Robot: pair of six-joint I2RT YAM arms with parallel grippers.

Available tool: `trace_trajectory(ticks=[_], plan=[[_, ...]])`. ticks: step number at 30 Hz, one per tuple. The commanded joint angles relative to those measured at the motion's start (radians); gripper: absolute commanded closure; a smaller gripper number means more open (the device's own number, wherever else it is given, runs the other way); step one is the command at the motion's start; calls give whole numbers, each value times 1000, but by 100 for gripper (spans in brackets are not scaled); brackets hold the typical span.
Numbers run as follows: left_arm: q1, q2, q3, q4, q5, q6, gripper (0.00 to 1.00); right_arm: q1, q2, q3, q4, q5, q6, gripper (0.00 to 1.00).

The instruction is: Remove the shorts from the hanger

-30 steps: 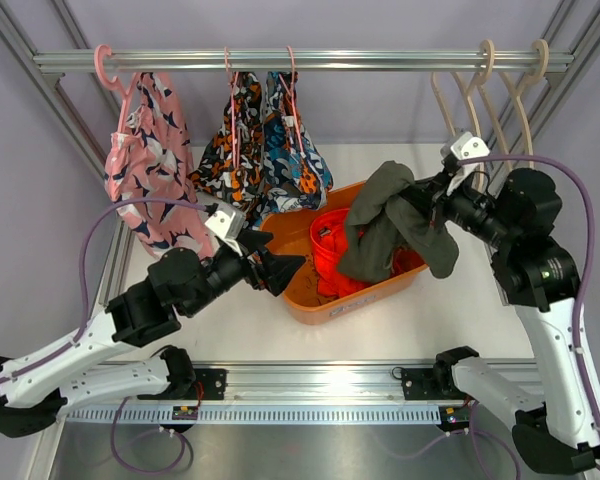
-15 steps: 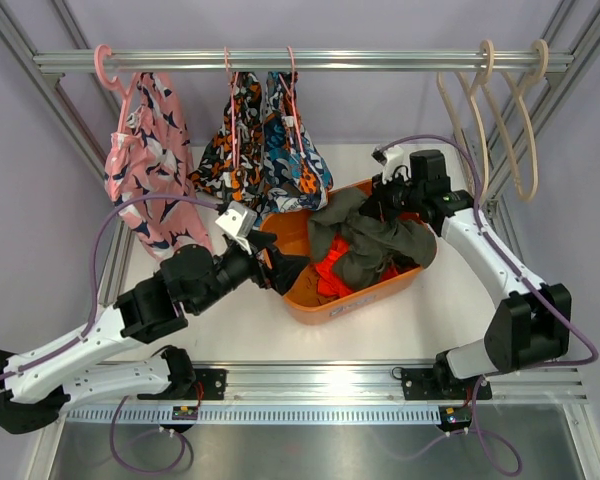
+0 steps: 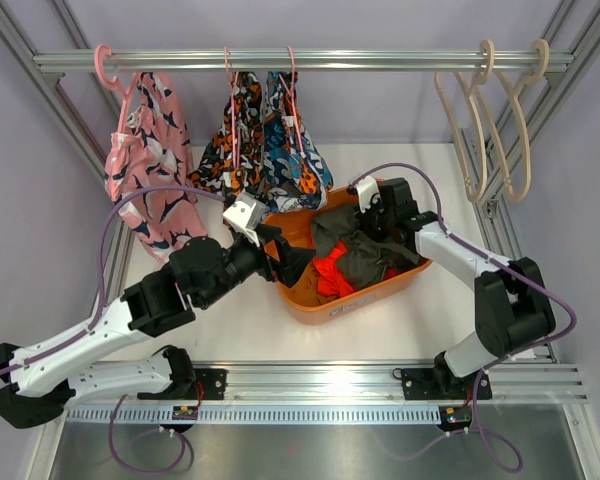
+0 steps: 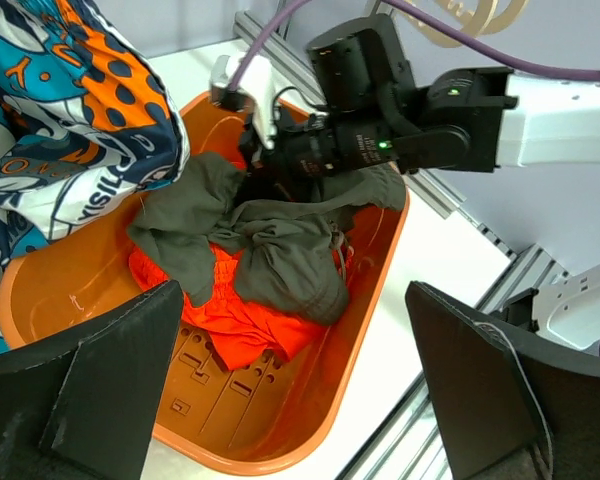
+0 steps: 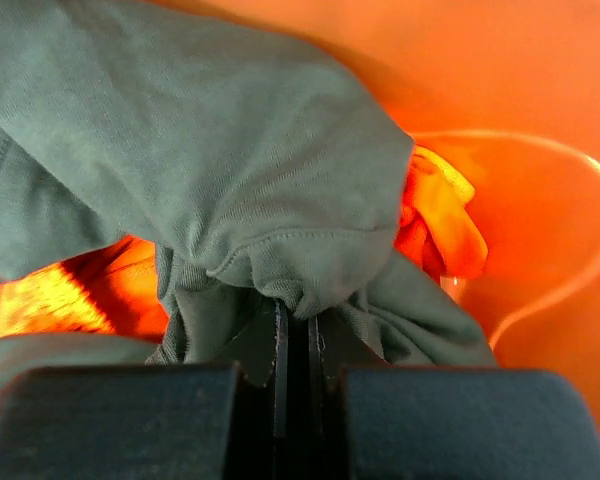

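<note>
Pincer (image 5: 293,335) pinches olive shorts (image 5: 200,150) in orange bin (image 5: 540,200).

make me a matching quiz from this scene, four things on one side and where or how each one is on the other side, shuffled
1. olive shorts
2. orange-red shorts
3. pink print shorts
4. left tool

A. open, holding nothing
B. hanging from the rail
C. pinched by the right tool, in the bin
D. lying under other cloth in the bin

Pairs: 1-C, 2-D, 3-B, 4-A
</note>
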Motion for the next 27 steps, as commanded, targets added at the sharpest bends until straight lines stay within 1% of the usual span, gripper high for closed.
trace_trajectory(ticks=[1,3,5,6,8,9,10,11,12,13,14,15,17,18,20,21,22,23,24,25,26,27], plan=[[1,3,38,50,-17,-2,1,10,108,36,-53,106,-53,100],[1,-3,31,51,-17,-8,1,9,131,67,-97,77,-64,100],[1,-11,29,45,-19,-14,1,9,134,82,-150,23,-73,94],[1,-21,27,44,-21,-17,1,9,126,95,-171,1,-81,85],[-1,-32,26,33,-27,-22,1,3,59,107,-232,-57,-89,74],[1,-44,26,31,-31,-23,1,-3,26,127,-250,-78,-92,65],[1,-52,21,27,-43,-30,1,-10,-49,141,-276,-106,-96,60],[-1,-60,17,27,-48,-33,1,-14,-88,155,-316,-138,-104,52],[1,-70,14,27,-54,-34,1,-22,-120,199,-342,-155,-112,41],[-1,-76,9,24,-69,-40,1,-23,-174,228,-371,-170,-127,39],[-1,-80,6,19,-77,-45,1,-23,-194,259,-431,-189,-130,38],[1,-83,6,13,-86,-49,1,-25,-217,330,-465,-201,-136,37],[-1,-87,9,-7,-111,-66,1,-25,-229,406,-555,-245,-138,36],[1,-87,8,-13,-117,-74,1,-27,-231,476,-582,-265,-138,36],[1,-89,8,-33,-131,-95,1,-25,-233,535,-608,-321,-103,36],[1,-89,6,-38,-134,-103,1,-27,-226,596,-611,-342,-84,36],[1,-92,4,-48,-139,-117,1,-25,-208,625,-603,-362,-20,36],[1,-95,1,-53,-142,-126,1,-25,-197,648,-561,-402,23,35],[1,-96,-5,-56,-146,-132,1,-23,-185,685,-529,-420,67,32],[1,-98,-8,-62,-151,-148,1,-20,-161,696,-487,-433,176,28],[1,-103,-12,-64,-152,-155,1,-8,-144,717,-399,-444,231,22],[1,-107,-17,-64,-157,-168,1,1,-109,725,-361,-457,268,20]])
